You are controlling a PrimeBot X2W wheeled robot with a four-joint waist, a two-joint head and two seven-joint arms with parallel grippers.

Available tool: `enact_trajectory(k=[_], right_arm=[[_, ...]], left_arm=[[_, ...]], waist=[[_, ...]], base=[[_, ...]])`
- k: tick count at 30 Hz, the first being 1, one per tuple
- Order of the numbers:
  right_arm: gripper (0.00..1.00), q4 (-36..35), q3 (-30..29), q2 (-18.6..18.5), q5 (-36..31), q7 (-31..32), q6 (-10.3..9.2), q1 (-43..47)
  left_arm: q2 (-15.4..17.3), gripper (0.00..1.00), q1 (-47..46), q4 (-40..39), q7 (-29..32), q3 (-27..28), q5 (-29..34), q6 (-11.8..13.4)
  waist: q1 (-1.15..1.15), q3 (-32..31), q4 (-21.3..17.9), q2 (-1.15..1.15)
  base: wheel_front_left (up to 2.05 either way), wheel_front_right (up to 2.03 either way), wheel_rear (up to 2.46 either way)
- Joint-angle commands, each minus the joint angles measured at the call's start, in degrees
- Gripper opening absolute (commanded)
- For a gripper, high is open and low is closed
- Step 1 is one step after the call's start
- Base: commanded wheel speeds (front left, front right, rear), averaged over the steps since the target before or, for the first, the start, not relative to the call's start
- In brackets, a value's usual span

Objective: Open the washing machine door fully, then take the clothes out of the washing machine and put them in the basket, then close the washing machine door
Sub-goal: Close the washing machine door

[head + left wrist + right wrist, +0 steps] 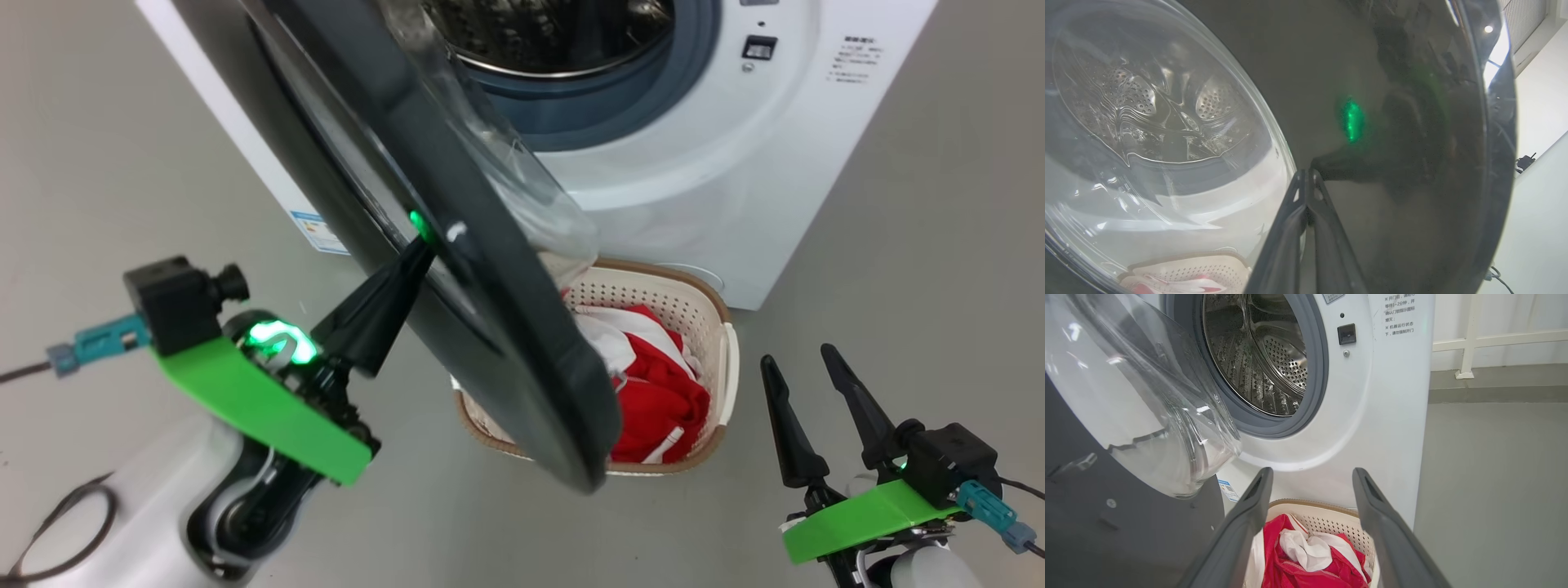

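The washing machine (pixel 718 163) (pixel 1384 416) shows its steel drum. Its door (pixel 457 269) (pixel 1404 143) (pixel 1106 514) stands partly swung out, black rim toward me, glass bowl (pixel 1147 408) facing the drum. My left gripper (pixel 420 245) (pixel 1306 173) is shut, its tip pressed against the door's glossy outer face. Red and white clothes (pixel 653 384) (pixel 1310 555) lie in the cream basket (pixel 727 359) (pixel 1339 522) on the floor before the machine, partly hidden by the door. My right gripper (pixel 800 363) (pixel 1312 477) hangs open to the right of the basket, holding nothing.
Grey floor (pixel 922 269) stretches to the right of the machine. A white wall and a white post (pixel 1470 335) stand behind. A dark cable (pixel 73 531) loops against my left arm.
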Motion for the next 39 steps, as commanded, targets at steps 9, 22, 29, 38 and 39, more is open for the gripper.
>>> enact_trajectory(k=[9,22,29,38,39], right_arm=[[1.00,-2.0,0.9,0.0,0.9,-0.4,0.28,-2.8],[1.00,-2.7,0.9,0.0,2.0,-0.4,0.28,-4.7],[1.00,-3.0,1.2,0.0,2.8,-0.4,0.28,-5.1],[1.00,-3.2,2.1,0.0,4.1,-0.4,0.28,-6.0],[1.00,-3.3,2.1,0.0,4.2,-0.4,0.28,-6.1]], left_arm=[[-1.5,0.00,-8.2,2.9,-0.3,1.8,1.3,-0.4],[-3.9,0.00,-14.5,8.9,-0.3,3.6,2.2,-0.4],[-4.5,0.00,-17.1,11.2,-0.3,4.9,3.0,-0.4],[-5.1,0.00,-20.3,15.0,-0.3,7.4,3.8,-0.4],[-5.0,0.00,-20.6,15.4,-0.3,7.6,3.9,-0.4]], waist=[[0.00,2.8,-3.5,0.00],[0.00,5.7,-7.8,0.00],[0.00,6.6,-9.7,0.00],[0.00,8.0,-13.0,0.00],[0.00,8.2,-13.4,0.00]], base=[[0.00,0.00,0.00],[0.00,0.00,0.00],[0.00,0.00,0.00],[0.00,0.00,0.00],[0.00,0.00,0.00]])
